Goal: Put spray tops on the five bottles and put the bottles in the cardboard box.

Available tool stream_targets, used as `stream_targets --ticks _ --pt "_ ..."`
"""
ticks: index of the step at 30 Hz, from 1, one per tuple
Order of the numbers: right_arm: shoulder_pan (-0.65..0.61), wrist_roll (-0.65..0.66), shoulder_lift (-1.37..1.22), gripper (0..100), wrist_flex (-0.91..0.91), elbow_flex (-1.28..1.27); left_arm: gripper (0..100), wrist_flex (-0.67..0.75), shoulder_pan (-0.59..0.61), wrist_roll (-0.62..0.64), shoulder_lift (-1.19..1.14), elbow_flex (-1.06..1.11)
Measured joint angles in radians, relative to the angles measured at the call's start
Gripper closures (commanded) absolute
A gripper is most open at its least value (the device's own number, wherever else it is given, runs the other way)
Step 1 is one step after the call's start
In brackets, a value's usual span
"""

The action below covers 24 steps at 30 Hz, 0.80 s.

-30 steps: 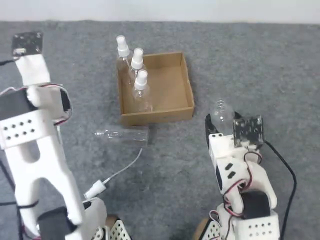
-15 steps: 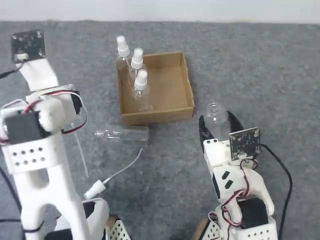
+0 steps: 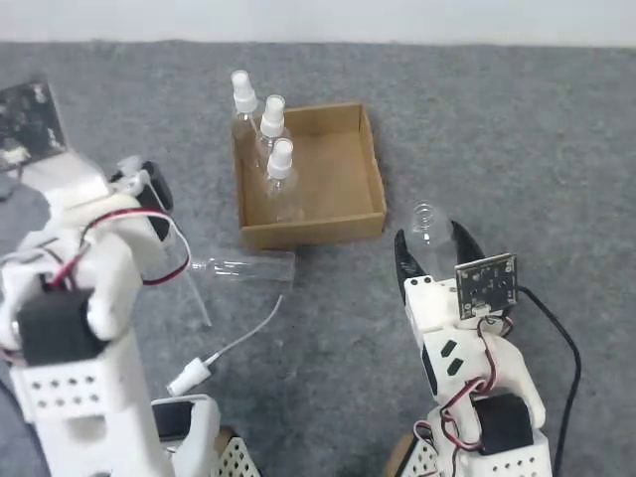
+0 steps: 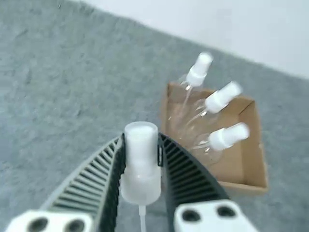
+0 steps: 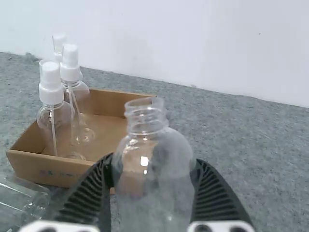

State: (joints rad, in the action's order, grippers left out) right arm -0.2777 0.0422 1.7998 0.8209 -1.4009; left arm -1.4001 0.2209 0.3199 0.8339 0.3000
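Cardboard box (image 3: 314, 232) is seen open-topped on the grey carpeted counter (image 3: 537, 129), near the middle of the high view. Right gripper (image 3: 433, 250) is placed near the box's right front corner. Its jaws are closed partway around an uncapped clear bottle (image 5: 149, 159), which is held upright with the neck open. Left gripper (image 4: 141, 141) is raised off to the left of the box. Its jaws are clamped on a white spray top (image 4: 141, 166), with the dip tube hanging below.

Three bottles are stood upright inside the box along its left side: back bottle (image 3: 242, 111) at the far corner, middle bottle (image 3: 270, 134), front bottle (image 3: 282, 184). Each is already fitted with its sprayer. A fifth bottle (image 3: 244, 267), clear and uncapped, is laid on its side on the counter just in front of the box's left front corner.

A loose spray top (image 3: 189, 379) is laid nearer the arm bases, with its thin tube (image 3: 253, 330) stretched toward the lying bottle.
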Motion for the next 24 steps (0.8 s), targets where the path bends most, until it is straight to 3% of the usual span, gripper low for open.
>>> stream_targets --ticks 8,18,24 --pt "0.000 0.000 0.000 94.3 0.000 0.000 99 0.178 -0.018 0.084 0.178 0.178" --pt "-0.127 0.000 0.000 94.3 0.000 0.000 99 0.377 -0.020 0.204 0.356 0.328" --pt "-0.178 0.000 0.000 94.2 0.000 0.000 99 0.474 -0.020 0.374 0.428 0.414"
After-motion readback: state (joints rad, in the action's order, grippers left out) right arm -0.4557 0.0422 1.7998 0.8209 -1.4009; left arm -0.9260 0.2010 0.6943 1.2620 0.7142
